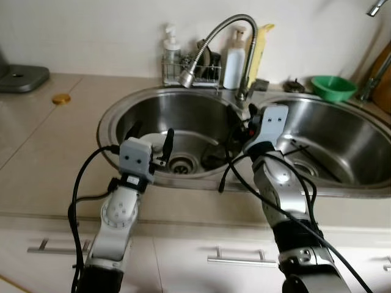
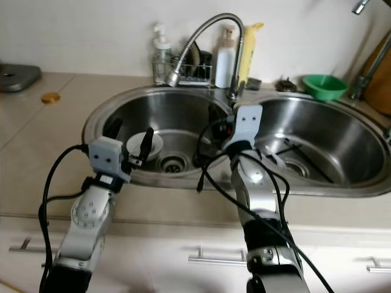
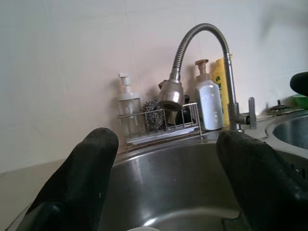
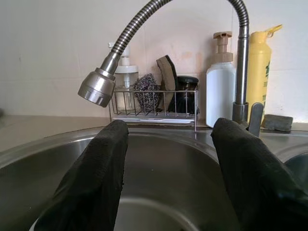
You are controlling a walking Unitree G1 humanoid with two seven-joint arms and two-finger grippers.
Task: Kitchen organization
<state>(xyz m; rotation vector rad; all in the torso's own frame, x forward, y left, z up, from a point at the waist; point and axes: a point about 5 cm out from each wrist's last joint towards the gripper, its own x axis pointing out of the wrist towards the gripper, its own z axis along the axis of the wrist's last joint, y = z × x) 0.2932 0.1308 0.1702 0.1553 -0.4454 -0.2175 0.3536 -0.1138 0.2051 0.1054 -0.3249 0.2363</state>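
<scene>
— Where are your claws?

— Your left claw (image 1: 152,138) hangs released over the left basin (image 1: 201,116), above a white dish (image 1: 160,143) beside the drain (image 1: 181,163). Your right claw (image 4: 168,159) is also released, near the divider, facing the gooseneck faucet (image 1: 215,38).

— And the bench (image 1: 49,152)?

— A wire rack (image 1: 194,72) with a steel scourer (image 4: 147,91), soap bottles and a green bowl (image 1: 333,86) stand behind the sinks.
</scene>
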